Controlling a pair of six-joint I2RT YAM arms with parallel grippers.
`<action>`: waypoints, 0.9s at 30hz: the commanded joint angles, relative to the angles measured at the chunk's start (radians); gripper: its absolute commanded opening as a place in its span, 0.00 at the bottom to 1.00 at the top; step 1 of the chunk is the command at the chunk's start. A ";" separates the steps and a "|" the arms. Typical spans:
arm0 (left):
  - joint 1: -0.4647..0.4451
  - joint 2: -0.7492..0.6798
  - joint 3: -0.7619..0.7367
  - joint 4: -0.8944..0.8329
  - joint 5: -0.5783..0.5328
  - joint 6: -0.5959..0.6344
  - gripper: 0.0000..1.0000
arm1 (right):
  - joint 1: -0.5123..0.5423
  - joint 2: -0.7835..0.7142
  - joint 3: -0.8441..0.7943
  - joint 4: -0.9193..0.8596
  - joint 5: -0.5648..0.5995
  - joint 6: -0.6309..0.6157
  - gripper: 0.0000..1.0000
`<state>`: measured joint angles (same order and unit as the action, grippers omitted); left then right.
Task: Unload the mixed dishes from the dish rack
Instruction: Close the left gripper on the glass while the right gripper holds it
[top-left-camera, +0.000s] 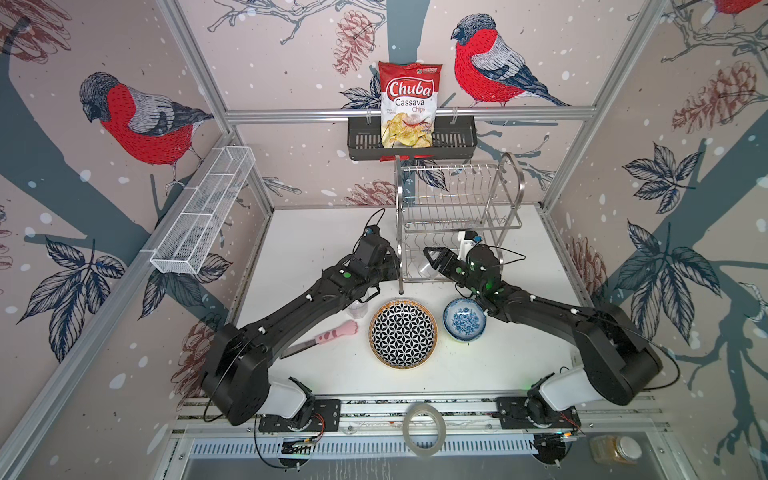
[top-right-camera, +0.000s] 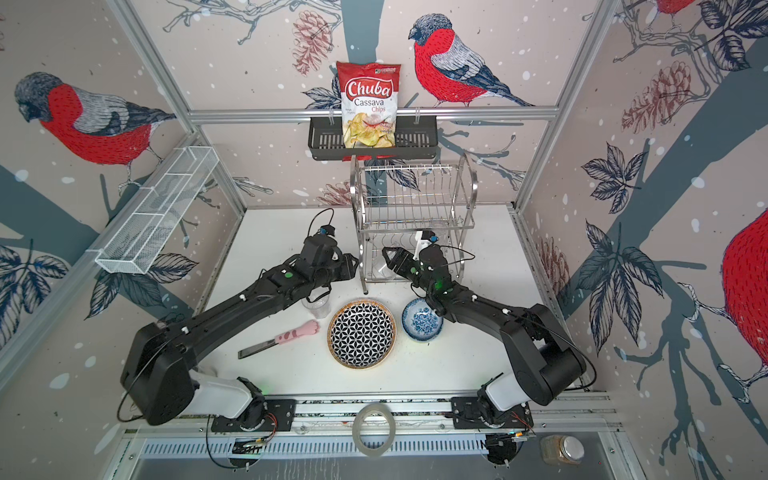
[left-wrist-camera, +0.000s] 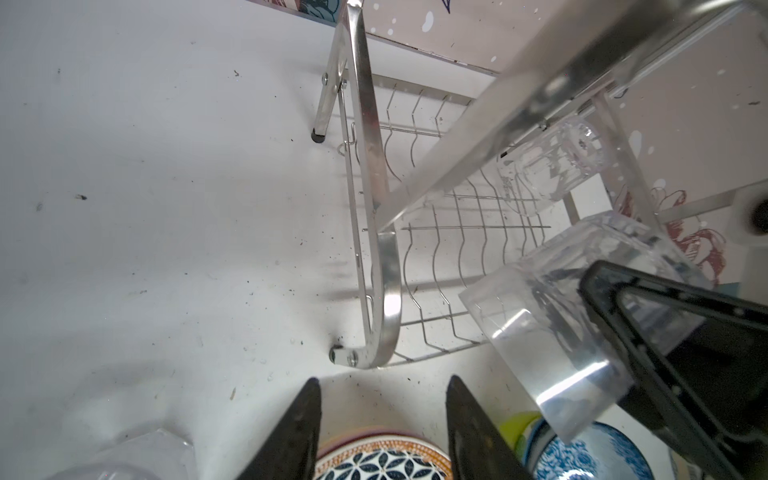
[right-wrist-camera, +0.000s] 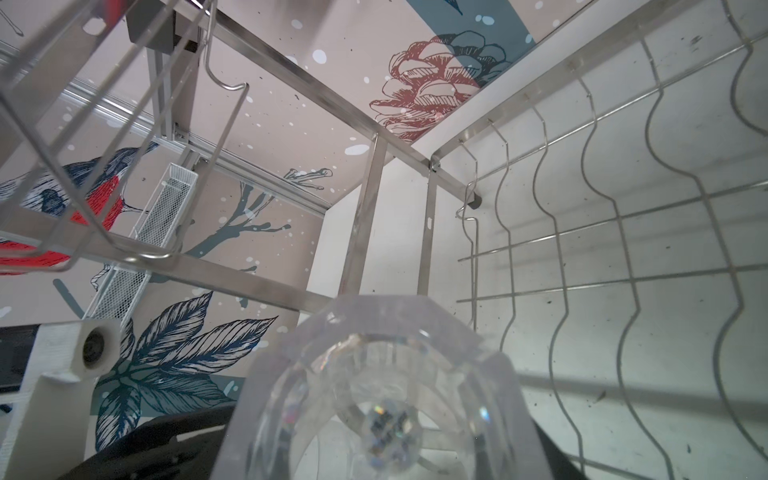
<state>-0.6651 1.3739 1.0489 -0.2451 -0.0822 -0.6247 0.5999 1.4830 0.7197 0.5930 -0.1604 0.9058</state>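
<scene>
The steel dish rack (top-left-camera: 457, 208) (top-right-camera: 415, 203) stands at the back of the white table. My right gripper (top-left-camera: 429, 259) (top-right-camera: 388, 261) reaches into its lower tier and is shut on a clear glass (top-left-camera: 426, 271) (right-wrist-camera: 386, 395) (left-wrist-camera: 557, 324), which lies tilted. A second clear glass (left-wrist-camera: 552, 162) lies deeper on that tier. My left gripper (left-wrist-camera: 383, 382) (top-left-camera: 388, 268) hangs open and empty by the rack's front left leg. A third glass (top-left-camera: 358, 307) (top-right-camera: 316, 305) stands on the table under the left arm. The geometric plate (top-left-camera: 403, 334) and the blue-floral bowl (top-left-camera: 464, 320), nested in a lime bowl (left-wrist-camera: 515, 428), sit in front of the rack.
A pink cat-paw utensil (top-left-camera: 328, 338) lies left of the plate. A chips bag (top-left-camera: 409, 104) stands in the black wall basket (top-left-camera: 457, 139) above the rack. A white mesh basket (top-left-camera: 208, 208) hangs on the left wall. A tape roll (top-left-camera: 424, 428) and a jar (top-left-camera: 615, 451) sit at the front.
</scene>
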 joint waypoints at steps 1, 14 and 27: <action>-0.026 -0.059 -0.035 0.010 -0.035 -0.037 0.55 | -0.002 -0.019 -0.019 0.094 -0.033 0.063 0.20; -0.257 -0.186 -0.137 0.152 -0.095 -0.094 0.73 | -0.017 -0.093 -0.127 0.226 -0.110 0.271 0.20; -0.280 -0.056 -0.056 0.279 0.010 -0.039 0.59 | -0.017 -0.123 -0.183 0.278 -0.163 0.423 0.20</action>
<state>-0.9436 1.3029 0.9810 -0.0280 -0.1024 -0.6937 0.5823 1.3678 0.5423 0.7822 -0.2985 1.2716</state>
